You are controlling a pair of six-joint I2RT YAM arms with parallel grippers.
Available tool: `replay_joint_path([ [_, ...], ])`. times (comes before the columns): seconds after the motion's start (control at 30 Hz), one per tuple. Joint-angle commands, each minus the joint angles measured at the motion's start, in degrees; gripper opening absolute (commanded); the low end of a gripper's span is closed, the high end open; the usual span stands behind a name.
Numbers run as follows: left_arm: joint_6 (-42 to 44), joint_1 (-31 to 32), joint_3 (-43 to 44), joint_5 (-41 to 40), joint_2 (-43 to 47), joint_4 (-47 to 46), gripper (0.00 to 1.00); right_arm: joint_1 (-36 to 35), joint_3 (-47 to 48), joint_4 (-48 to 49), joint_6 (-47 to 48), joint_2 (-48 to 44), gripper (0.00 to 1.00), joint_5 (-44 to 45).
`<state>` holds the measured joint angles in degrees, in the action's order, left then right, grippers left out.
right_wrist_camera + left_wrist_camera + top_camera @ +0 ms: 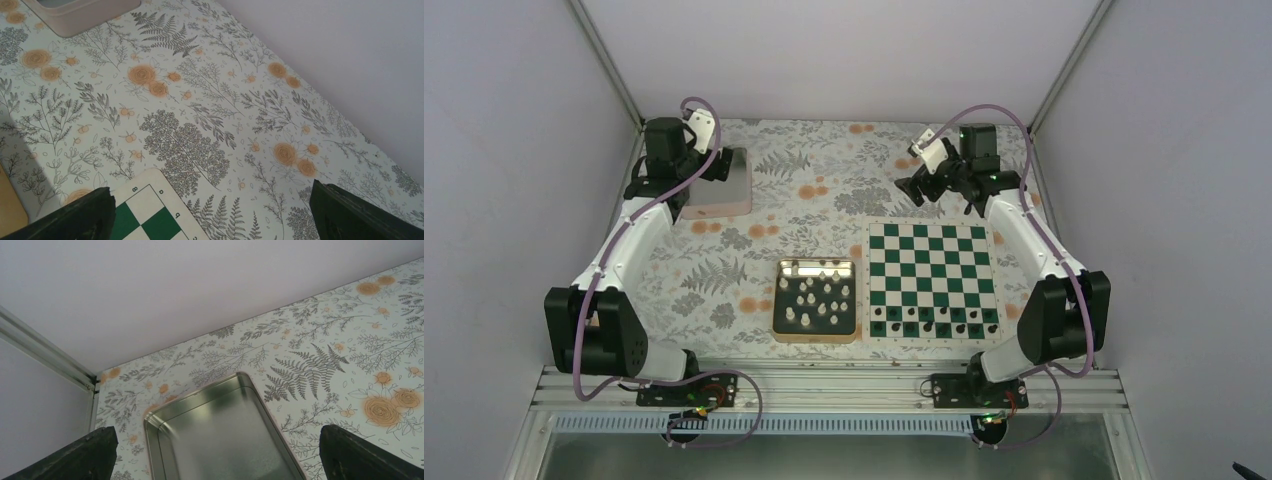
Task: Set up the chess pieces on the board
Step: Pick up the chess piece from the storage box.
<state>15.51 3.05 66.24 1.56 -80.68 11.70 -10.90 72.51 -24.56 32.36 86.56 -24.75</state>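
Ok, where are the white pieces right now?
In the top view the white pieces sit inside the gold-rimmed tray near the table's middle, just left of the board, whose near rows hold black pieces.

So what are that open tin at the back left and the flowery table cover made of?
The tin looks like thin sheet metal: its inside is bare silver with soft reflections and rounded pressed corners. The table cover looks like a matte printed sheet lying flat without shine; cloth or vinyl, I cannot tell.
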Motion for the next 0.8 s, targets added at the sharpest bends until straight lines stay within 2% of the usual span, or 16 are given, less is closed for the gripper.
replay_joint_path([
  [0.0,0.96,0.12,0.79,1.48,1.14,-0.29,1.0,-0.57,0.01,0.17,0.96,-0.29,1.0,1.53],
  [0.3,3.33,0.12,-0.32,4.34,2.21,-0.72,1.0,-0.74,2.46,-2.17,2.08,1.64,1.0,3.02],
  [0.4,4.6,0.13,-0.47,4.25,1.56,-0.83,1.0,-2.55,5.46,-5.56,3.82,3.54,1.0,3.05],
  [0.5,5.82,0.14,-0.2,4.75,0.89,-0.56,1.0,-8.21,9.15,-10.57,5.91,6.05,0.98,3.21],
  [0.67,7.44,0.2,-0.48,4.23,1.16,-0.59,1.0,-19.29,15.19,-19.02,8.33,13.31,0.92,8.36],
  [0.77,8.48,0.23,-1.81,4.45,1.9,-1.29,1.0,-25.5,18.87,-27.3,9.79,18.59,0.82,11.46],
])
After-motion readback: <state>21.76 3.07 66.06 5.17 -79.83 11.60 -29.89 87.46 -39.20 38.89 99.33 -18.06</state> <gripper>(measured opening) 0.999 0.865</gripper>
